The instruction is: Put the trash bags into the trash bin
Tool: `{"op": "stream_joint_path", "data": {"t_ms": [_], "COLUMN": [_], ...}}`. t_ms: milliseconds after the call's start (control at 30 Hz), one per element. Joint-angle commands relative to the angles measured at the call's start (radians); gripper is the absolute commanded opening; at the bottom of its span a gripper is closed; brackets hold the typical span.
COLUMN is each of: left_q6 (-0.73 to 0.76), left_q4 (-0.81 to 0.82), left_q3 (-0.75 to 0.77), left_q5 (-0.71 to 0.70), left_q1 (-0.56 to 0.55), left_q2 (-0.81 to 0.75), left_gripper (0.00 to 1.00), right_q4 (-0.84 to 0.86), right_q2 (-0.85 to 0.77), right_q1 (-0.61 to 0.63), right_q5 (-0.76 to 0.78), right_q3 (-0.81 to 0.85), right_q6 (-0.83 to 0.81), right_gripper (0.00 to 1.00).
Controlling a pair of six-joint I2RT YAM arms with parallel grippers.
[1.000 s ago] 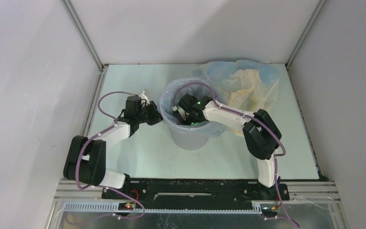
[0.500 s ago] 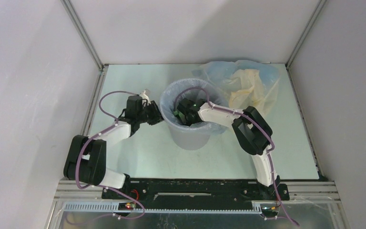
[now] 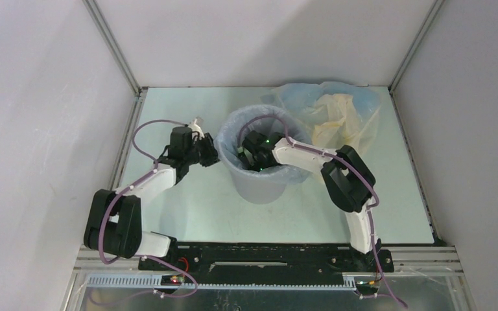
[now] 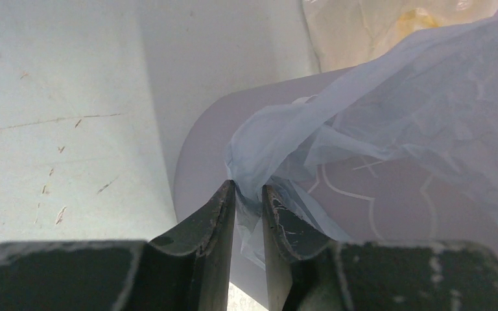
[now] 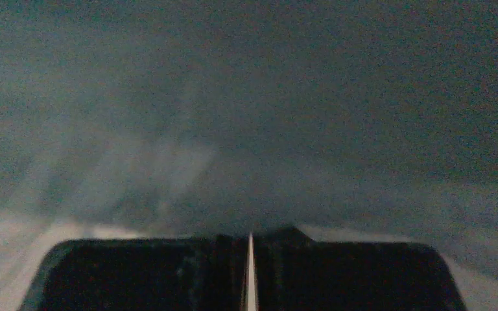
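Left of centre, the left gripper [image 4: 248, 194] pinches a fold of the pale blue-grey trash bag [image 4: 395, 110] draped over the rim of the trash bin [image 3: 259, 188]. At mid-frame the right gripper [image 5: 249, 238], jaws pressed together, reaches down inside the bin. Beyond, upper right, the blue and cream bags [image 3: 337, 113] lie heaped on the table [image 3: 188, 207].

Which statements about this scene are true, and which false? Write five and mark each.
1. The left gripper pinches the blue bag at the rim of the bin. True.
2. The right gripper hangs outside the bin. False: it is inside it.
3. The right gripper is wide open. False: it is shut.
4. A cream bag lies on the table beyond the bin. True.
5. The bin lies on its side. False: it stands upright.
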Motion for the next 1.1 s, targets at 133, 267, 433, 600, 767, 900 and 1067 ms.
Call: {"op": "stream_joint_path", "data": {"t_ms": [133, 267, 433, 600, 767, 900, 1067], "left_q6": [0.013, 0.019, 0.025, 0.033, 0.045, 0.064, 0.071], "left_q4": [-0.017, -0.02, -0.021, -0.029, -0.034, -0.047, -0.043], "left_q3": [0.047, 0.041, 0.029, 0.022, 0.022, 0.018, 0.015], "left_q5": [0.022, 0.019, 0.008, -0.009, -0.021, -0.046, -0.052], "left_q1": [-0.009, -0.009, -0.008, -0.01, -0.009, -0.009, -0.009], "left_q2": [-0.048, -0.048, -0.047, -0.048, -0.034, -0.019, -0.001], "left_gripper": [0.27, 0.27, 0.27, 0.28, 0.27, 0.27, 0.28], "right_q4": [0.021, -0.013, -0.069, -0.119, -0.161, -0.158, -0.113], "right_q2": [-0.223, -0.256, -0.314, -0.355, -0.374, -0.45, -0.586], "right_q1": [0.007, 0.013, 0.031, 0.04, 0.042, 0.043, 0.042], "right_q5": [0.035, 0.031, 0.049, 0.07, 0.124, 0.14, 0.202], "right_q3": [0.012, 0.042, 0.139, 0.255, 0.32, 0.335, 0.262], "right_q6": [0.025, 0.026, 0.027, 0.023, 0.022, 0.034, 0.075], "right_gripper": [0.0, 0.0, 0.0, 0.0, 0.0, 0.0, 0.12]}}
